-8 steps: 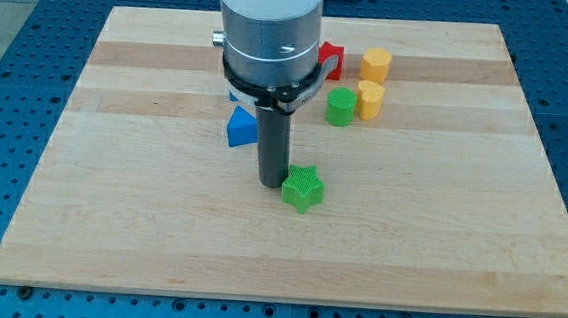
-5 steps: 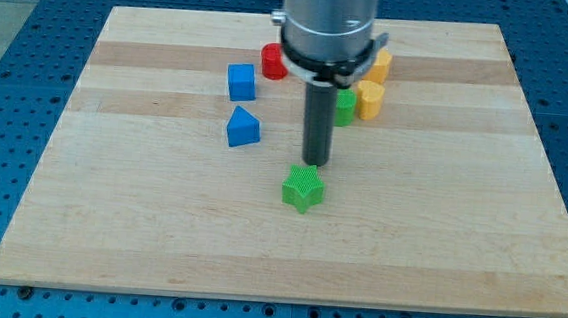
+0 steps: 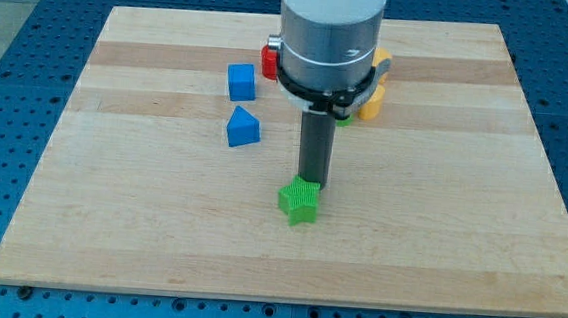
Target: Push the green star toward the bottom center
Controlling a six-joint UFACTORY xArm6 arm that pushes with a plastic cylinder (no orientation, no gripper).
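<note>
The green star (image 3: 299,202) lies on the wooden board (image 3: 111,197), a little below the board's middle. My tip (image 3: 311,184) stands right at the star's upper edge, touching it from the view's top. The arm's grey body hides part of the blocks behind it.
A blue cube (image 3: 240,81) and a blue triangular block (image 3: 242,127) lie left of the rod. A red block (image 3: 269,60) and a yellow block (image 3: 371,102) peek out from behind the arm near the view's top.
My tip moved from the star's left round to its top edge, then level against it. The star has shifted slightly toward the view's bottom.
</note>
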